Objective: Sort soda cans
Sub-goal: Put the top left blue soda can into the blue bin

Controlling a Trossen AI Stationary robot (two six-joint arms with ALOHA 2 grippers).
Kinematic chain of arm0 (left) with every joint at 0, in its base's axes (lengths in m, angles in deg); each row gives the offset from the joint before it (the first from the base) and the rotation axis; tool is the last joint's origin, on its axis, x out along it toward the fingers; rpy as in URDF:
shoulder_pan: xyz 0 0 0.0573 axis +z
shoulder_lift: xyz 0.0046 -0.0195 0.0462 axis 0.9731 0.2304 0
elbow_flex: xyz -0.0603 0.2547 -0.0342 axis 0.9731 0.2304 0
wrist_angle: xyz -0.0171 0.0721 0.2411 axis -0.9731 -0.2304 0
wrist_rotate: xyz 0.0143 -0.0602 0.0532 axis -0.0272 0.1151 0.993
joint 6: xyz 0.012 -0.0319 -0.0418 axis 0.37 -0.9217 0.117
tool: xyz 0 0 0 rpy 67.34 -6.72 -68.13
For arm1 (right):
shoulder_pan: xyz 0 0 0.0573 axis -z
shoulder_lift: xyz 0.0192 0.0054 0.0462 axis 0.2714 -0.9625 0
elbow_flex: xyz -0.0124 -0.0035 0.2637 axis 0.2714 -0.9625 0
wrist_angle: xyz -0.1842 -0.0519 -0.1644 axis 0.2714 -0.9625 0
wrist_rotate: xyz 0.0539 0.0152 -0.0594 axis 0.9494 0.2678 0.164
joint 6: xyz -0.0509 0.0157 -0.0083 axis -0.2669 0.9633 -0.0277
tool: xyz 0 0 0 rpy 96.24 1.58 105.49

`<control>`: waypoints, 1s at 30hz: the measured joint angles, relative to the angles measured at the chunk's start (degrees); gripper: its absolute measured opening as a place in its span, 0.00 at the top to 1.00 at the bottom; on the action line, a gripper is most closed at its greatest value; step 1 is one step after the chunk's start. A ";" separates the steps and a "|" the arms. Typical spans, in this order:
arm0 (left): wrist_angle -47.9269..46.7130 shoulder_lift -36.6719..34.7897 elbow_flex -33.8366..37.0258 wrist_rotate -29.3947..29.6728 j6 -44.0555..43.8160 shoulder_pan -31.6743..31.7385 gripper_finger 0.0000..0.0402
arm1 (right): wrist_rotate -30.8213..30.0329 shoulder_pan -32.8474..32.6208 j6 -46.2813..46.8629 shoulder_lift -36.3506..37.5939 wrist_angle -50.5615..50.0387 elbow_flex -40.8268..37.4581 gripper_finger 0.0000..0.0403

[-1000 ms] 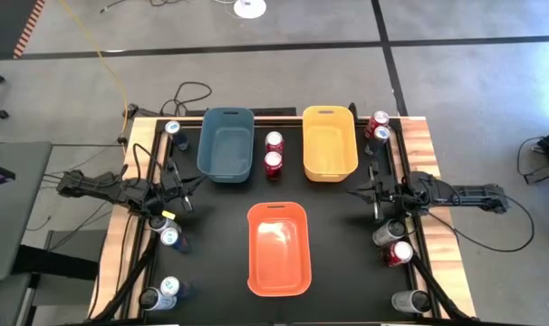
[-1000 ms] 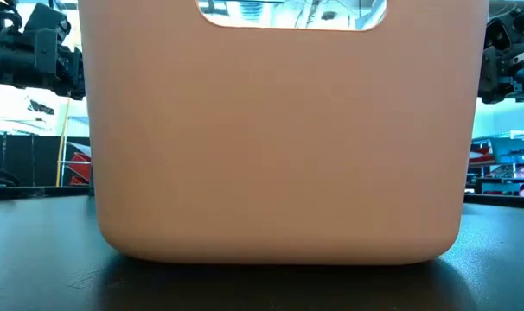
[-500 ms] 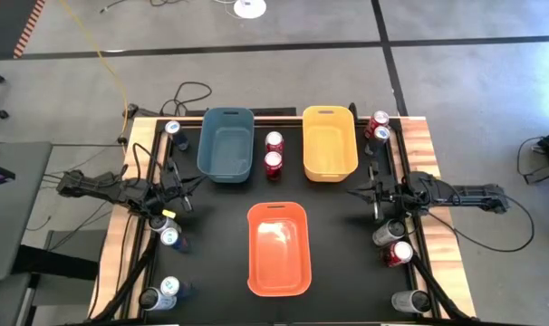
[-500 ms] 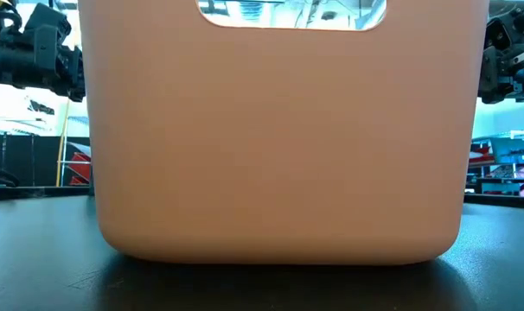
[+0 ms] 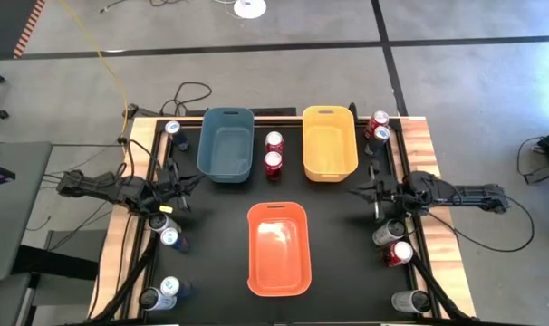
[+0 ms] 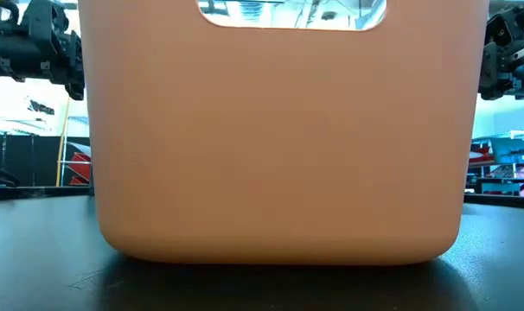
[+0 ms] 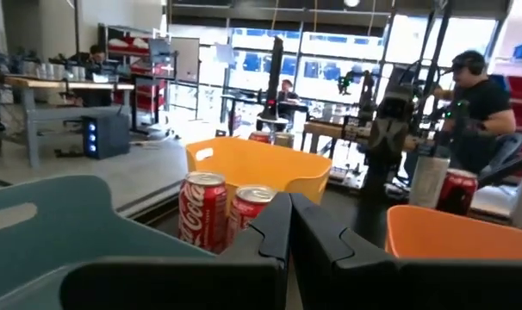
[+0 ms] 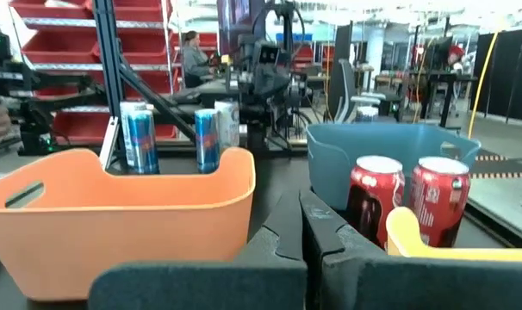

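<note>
Bench is carrying orange bin, blue bin and yellow bin. Soda cans are sitting between the blue and yellow bins (others lining both side edges). Left tool and right tool are hovering shut, holding nothing.

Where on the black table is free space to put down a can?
Bare mat lies left and right of the orange bin, and between it and the two red cans standing between the blue bin and yellow bin. The table's side edges are crowded with cans.
</note>
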 joint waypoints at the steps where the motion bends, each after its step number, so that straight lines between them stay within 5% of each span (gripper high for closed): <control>1: -0.20 0.06 0.00 0.00 0.51 0.00 0.99 | 0.00 0.00 0.03 -0.03 1.06 0.00 1.00; 8: -0.66 1.31 -5.79 2.80 5.71 0.55 0.94 | -0.36 -0.02 9.33 -0.01 14.16 0.02 1.00; 18: -18.56 14.79 -27.92 9.70 3.00 2.71 0.45 | -2.81 2.64 22.47 -7.84 12.42 0.44 1.00; 21: -23.39 21.22 -34.48 15.17 2.37 3.93 0.32 | -9.65 3.31 21.42 -11.14 15.20 0.37 1.00; 30: -49.59 38.14 -55.04 16.45 -10.16 10.43 0.21 | -13.67 6.78 21.03 -17.40 32.82 1.89 1.00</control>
